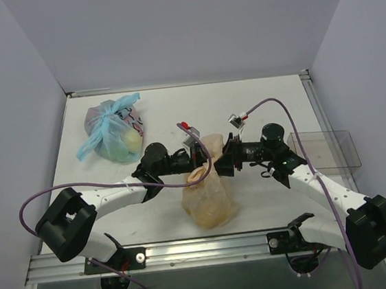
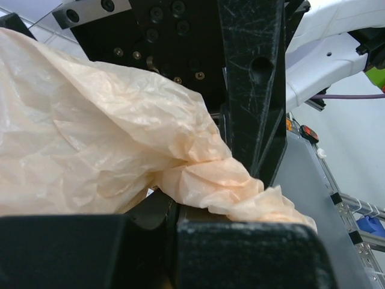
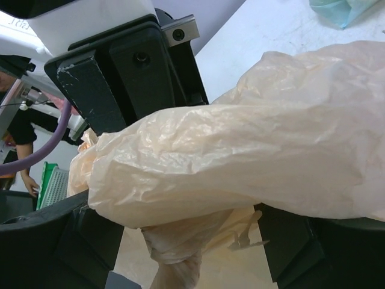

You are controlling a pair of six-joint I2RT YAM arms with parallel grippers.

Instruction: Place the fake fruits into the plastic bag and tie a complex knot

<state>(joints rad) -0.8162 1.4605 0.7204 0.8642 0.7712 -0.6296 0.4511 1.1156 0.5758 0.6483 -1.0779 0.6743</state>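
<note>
Step in hand: the knot is being tied. No fake fruits are made out separately, and the bag's rounded lower part is judged to hold them.
Plastic bag [image 1: 209, 201]: it is set on the tabletop [image 1: 258, 103] between the two arms, near the front edge, with its upper part drawn up between the pincers.
Left pincer [image 1: 196, 161]: it is clamped together on the twisted bunch [image 2: 222, 180] of the bag's film, which is seen gathered between its fingers in the left wrist view.
Right pincer [image 1: 221, 163]: its fingers are spread apart, and a loose fold of the bag lies across the gap unsqueezed.
Knot: only twisting is shown, so whether a finished knot exists cannot be told.
Next move: the loose fold is to be taken by the right pincer just beside the left one and drawn around or through while the left hold is maintained. The thin film is judged liable to slip.
Blue-handled bag [image 1: 112, 133]: it lies well apart at the far left and is not concerned.
</note>
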